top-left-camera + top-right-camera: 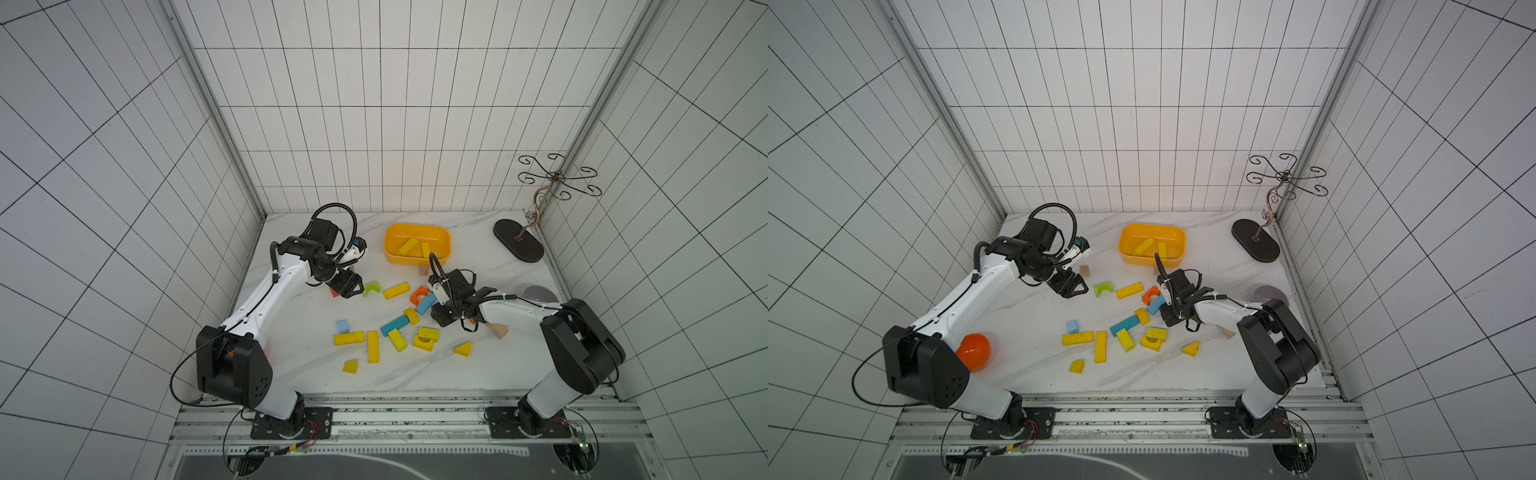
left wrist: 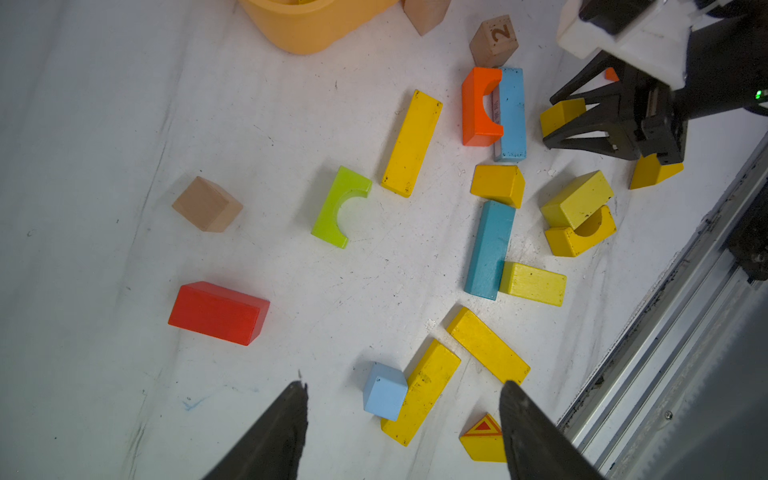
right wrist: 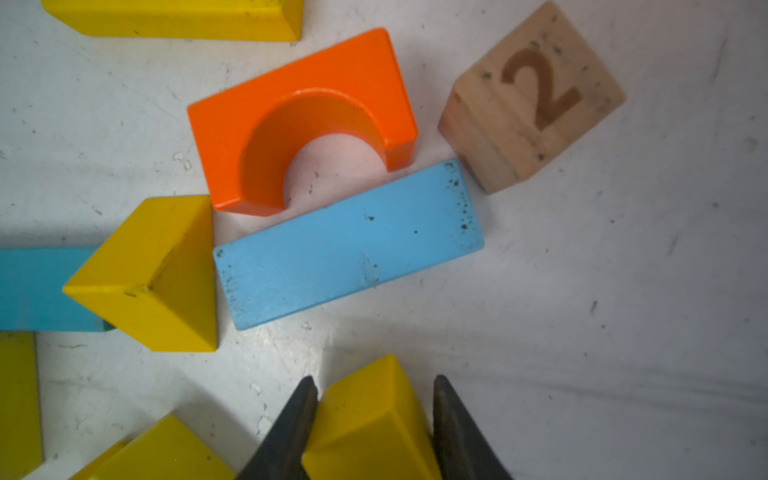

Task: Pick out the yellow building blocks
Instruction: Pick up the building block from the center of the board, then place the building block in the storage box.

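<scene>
Several yellow building blocks lie scattered on the marble table: a bar [image 1: 396, 291], two bars [image 1: 349, 338] [image 1: 372, 347], an arch [image 1: 423, 344] and a wedge [image 1: 463, 349]. Two more [image 1: 407, 246] lie in the yellow-orange tub [image 1: 417, 261]. My right gripper [image 3: 374, 384] is shut on a small yellow block [image 3: 370, 424], low over the table beside the light blue bar [image 3: 349, 245]. The right wrist view shows that block [image 2: 561, 116] between its fingers. My left gripper [image 1: 353, 291] hovers open, holding nothing, near the green arch [image 1: 372, 288].
An orange arch [image 1: 419, 294], blue blocks [image 1: 394, 325], a red block [image 2: 218, 312] and plain wooden cubes [image 2: 207, 204] lie among the yellow ones. A metal stand [image 1: 518, 240] and a purple dish [image 1: 536, 293] are at the right; an orange ball [image 1: 973, 351] sits behind my left arm.
</scene>
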{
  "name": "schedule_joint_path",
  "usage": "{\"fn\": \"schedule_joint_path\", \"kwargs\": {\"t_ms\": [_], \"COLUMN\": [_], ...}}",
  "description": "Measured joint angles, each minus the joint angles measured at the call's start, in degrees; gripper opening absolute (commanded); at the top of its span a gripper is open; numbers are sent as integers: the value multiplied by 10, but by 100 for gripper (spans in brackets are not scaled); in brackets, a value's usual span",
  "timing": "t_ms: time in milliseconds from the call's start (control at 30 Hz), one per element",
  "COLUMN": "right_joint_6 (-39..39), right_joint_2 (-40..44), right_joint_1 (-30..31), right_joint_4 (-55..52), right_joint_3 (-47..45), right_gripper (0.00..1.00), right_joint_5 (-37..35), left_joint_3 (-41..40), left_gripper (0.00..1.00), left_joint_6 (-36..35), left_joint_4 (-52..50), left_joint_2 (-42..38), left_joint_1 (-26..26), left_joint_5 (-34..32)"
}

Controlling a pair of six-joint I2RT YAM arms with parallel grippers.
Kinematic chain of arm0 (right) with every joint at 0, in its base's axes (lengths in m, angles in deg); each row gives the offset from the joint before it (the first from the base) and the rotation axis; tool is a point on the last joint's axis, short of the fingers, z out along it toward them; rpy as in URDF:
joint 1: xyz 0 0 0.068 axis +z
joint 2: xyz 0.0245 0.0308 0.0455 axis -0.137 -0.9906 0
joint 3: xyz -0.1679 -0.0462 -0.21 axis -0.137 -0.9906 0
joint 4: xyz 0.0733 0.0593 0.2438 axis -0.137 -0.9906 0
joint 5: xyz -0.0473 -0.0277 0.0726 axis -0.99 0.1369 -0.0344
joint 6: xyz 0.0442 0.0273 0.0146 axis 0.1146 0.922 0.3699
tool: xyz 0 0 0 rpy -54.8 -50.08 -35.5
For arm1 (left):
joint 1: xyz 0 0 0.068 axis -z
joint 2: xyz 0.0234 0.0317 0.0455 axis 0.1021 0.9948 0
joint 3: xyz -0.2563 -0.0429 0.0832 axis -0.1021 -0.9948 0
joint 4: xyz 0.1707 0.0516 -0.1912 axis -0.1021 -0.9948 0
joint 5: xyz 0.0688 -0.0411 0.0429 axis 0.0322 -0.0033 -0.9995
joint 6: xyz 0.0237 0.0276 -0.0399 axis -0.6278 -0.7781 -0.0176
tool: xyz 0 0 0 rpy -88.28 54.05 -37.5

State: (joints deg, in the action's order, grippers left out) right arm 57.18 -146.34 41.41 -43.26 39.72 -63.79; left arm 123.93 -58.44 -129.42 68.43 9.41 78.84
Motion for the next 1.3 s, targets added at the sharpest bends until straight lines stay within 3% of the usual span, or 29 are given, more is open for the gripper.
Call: {"fn": "schedule_joint_path", "kwargs": {"t_ms": [667, 1000, 1300], "right_joint_6": [10, 10, 1], "right_joint_2": [-3, -72, -207], "right_joint_1": [-6, -63, -119], "right_joint_4": [-54, -73, -72], "right_joint_3": [105, 281, 458], "right_gripper": [27, 27, 29], "right_joint_5": [-9, 34, 65], "left_joint_3": [-38, -52, -54], "left_gripper": [72, 72, 72], "left_joint_6": [-3, -10, -33], "left_joint_4": [10, 18, 28], "left_joint_2": [-9, -10, -10], "left_joint_1": [0, 0, 4], "left_joint_5": [-11, -24, -28]}}
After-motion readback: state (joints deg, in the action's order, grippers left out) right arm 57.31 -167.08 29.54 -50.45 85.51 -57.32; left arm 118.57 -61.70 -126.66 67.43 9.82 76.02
